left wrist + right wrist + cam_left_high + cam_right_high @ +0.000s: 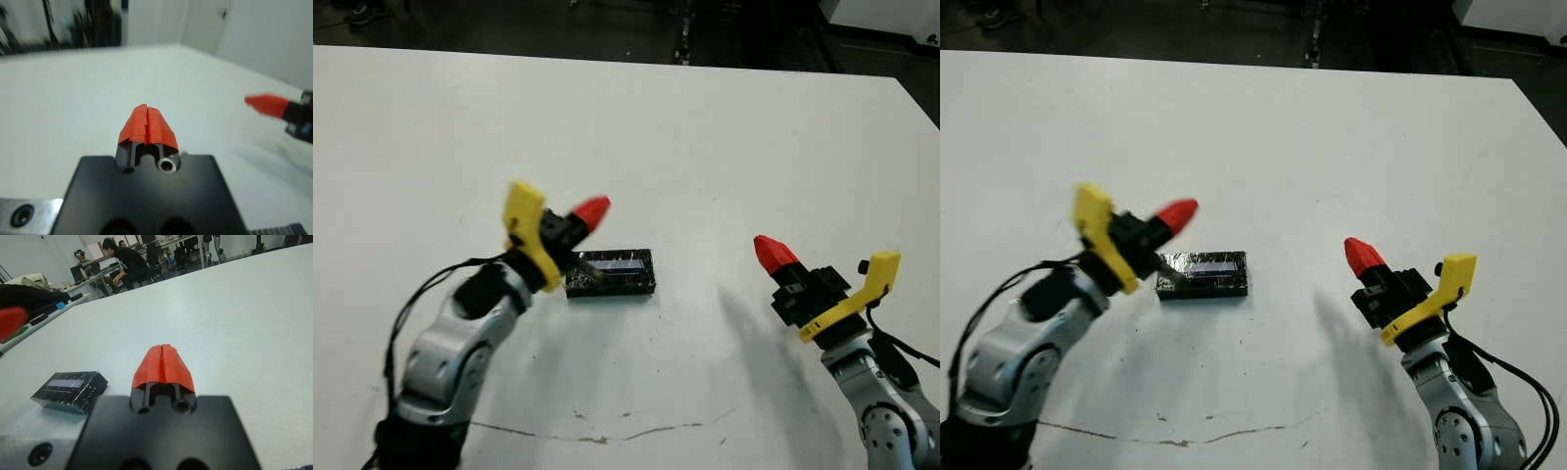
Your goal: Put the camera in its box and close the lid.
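I see the lid (611,273) seated flat on the box at centre frame on the white table (724,127), my left gripper (591,212) closed on nothing, in the air up and to its left, my right gripper (771,253) closed too, well apart at right, camera not visible.

Lab: desks (88,281), seated people (124,262)

No text, label, brand, number or sign can be read in any view, neither on the lid (612,272) nor on the table (705,127).
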